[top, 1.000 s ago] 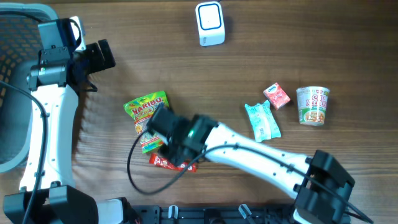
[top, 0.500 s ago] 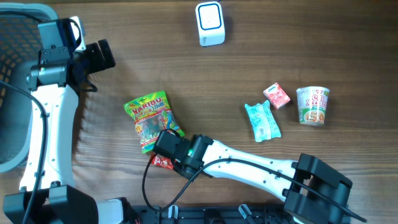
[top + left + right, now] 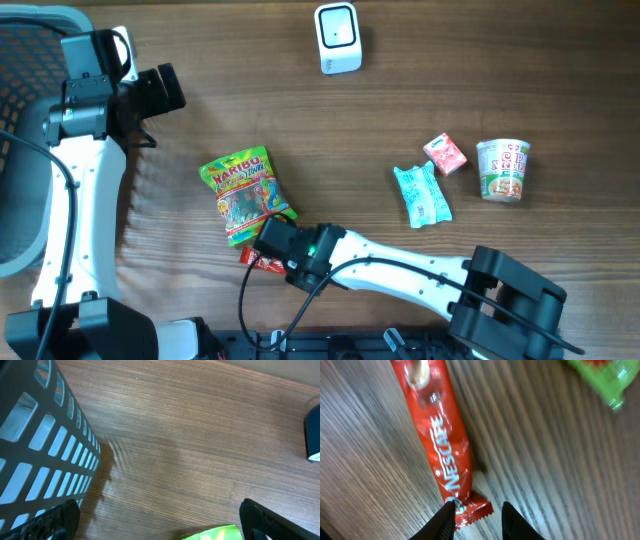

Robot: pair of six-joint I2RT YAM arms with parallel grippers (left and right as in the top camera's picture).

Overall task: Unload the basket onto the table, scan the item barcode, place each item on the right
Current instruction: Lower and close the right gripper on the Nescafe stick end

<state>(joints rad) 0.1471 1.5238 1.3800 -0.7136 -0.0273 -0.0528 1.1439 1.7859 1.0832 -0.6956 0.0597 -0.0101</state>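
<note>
The right gripper (image 3: 479, 512) is hanging over the red Nescafé sachet (image 3: 442, 445), which is lying flat on the table (image 3: 480, 90) just below the lower edge of the Haribo bag (image 3: 245, 195). Its fingertips are straddling the sachet's crimped end. One seems to be touching the foil while the other is standing slightly off, so I cannot tell whether the grasp is made.

For a clean pick, the jaws should be closing squarely on that crimped seal, low against the table, without snagging the Haribo bag's corner. Held by one end, the sachet will likely be dangling, so it needs turning until its barcode is facing the white scanner (image 3: 337, 38), well beyond the Haribo bag's top edge.

The left gripper (image 3: 162, 520) is hovering spread wide and empty, up-left of the Haribo bag.
</note>
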